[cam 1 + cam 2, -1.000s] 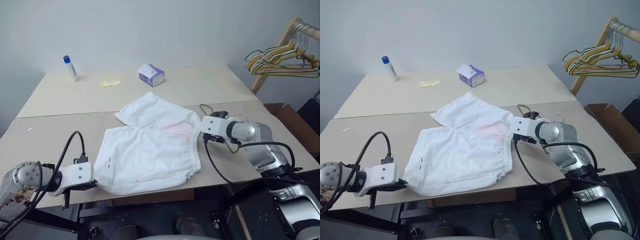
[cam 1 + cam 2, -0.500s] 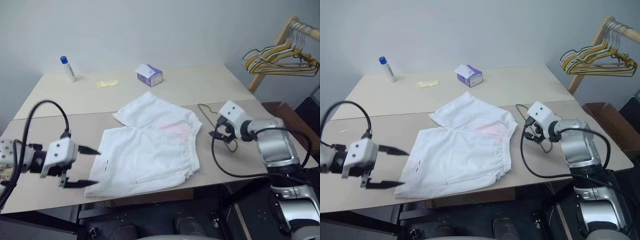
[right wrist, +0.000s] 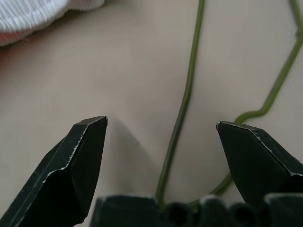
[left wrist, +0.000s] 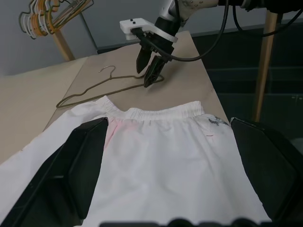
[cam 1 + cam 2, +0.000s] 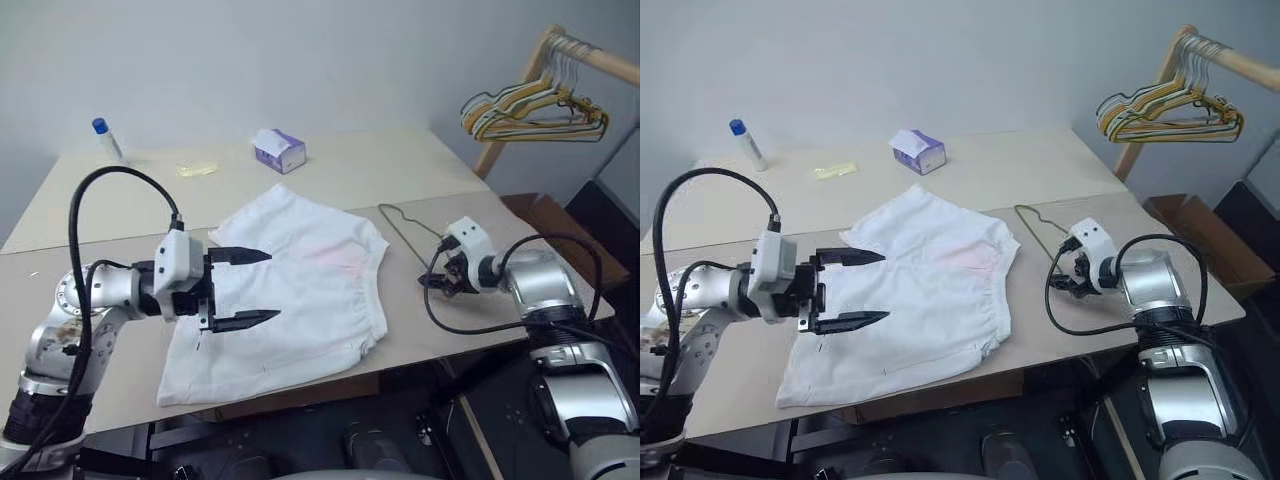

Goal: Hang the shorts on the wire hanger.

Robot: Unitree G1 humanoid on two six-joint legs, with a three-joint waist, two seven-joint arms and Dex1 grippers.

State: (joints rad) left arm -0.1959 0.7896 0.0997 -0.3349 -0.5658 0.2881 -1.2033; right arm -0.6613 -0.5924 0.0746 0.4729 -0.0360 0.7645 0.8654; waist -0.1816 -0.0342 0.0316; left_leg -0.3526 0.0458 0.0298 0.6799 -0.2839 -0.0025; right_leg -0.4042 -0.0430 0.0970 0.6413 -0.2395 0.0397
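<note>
Left end effector point(image 5: 255, 288) spread above shorts point(image 5: 300, 290); right end effector point(image 5: 437, 282) spread, straddling wire hanger point(image 5: 405, 226).

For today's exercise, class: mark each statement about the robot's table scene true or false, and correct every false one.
1. The shorts lie flat on the table. True.
2. The left gripper is shut on the shorts. False: it is open above them, holding nothing.
3. The wire hanger lies on the table beside the shorts. True.
4. The right gripper has lifted the wire hanger. False: its open fingers straddle the wire, which lies on the table.
5. The tissue box sits on the shorts. False: it stands apart, farther back.
</note>
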